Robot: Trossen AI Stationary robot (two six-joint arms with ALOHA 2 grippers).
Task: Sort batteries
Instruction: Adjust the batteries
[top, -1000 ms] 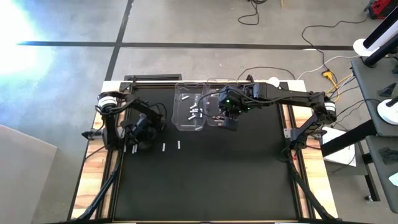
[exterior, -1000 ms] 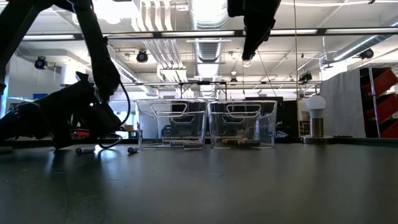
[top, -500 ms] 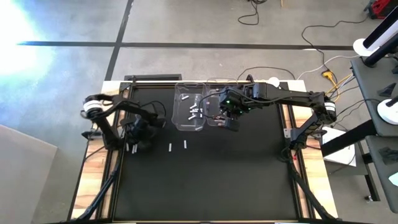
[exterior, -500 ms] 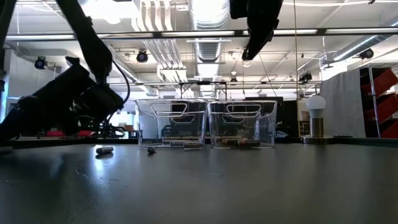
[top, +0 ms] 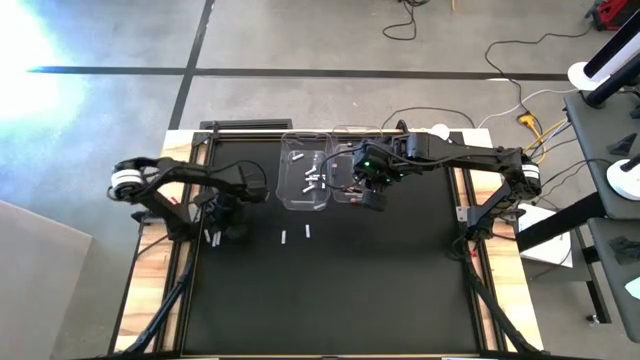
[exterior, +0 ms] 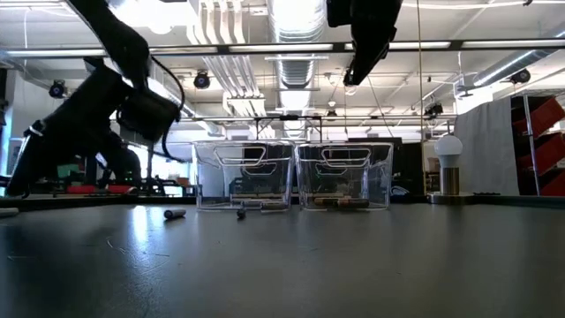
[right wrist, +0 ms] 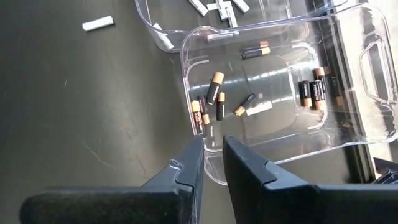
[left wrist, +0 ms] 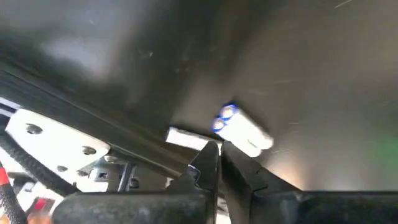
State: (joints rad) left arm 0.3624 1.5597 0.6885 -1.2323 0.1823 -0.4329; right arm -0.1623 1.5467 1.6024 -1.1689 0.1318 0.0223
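Two clear bins stand side by side at the back of the worktop (top: 400,290), and their contents show the sorting rule: the left bin (top: 306,178) holds silvery-white batteries, the right bin (right wrist: 280,93) holds dark batteries (right wrist: 214,93) with copper-coloured ends. Keeping the bins touching lets either arm drop into whichever fits.

The right gripper (right wrist: 211,158) hangs high over the near wall of the right bin, its fingers (right wrist: 186,168) drawn almost together with a narrow gap and nothing visible between them — it looks to be waiting above its own bin.

The left gripper (left wrist: 217,163) is low at the worktop's left edge, fingers pressed fully shut and empty. A white battery (left wrist: 244,129) lies just beyond its tips, and the closed tips suggest nudging rather than grasping.

Two loose white batteries (top: 295,235) lie on the open worktop between the left gripper and the bins. Compared with a second ago, both have travelled to the right, toward the middle, and the left arm's shoulder has swung further out to the left while the gripper has lifted in the low view. The right arm has not moved.
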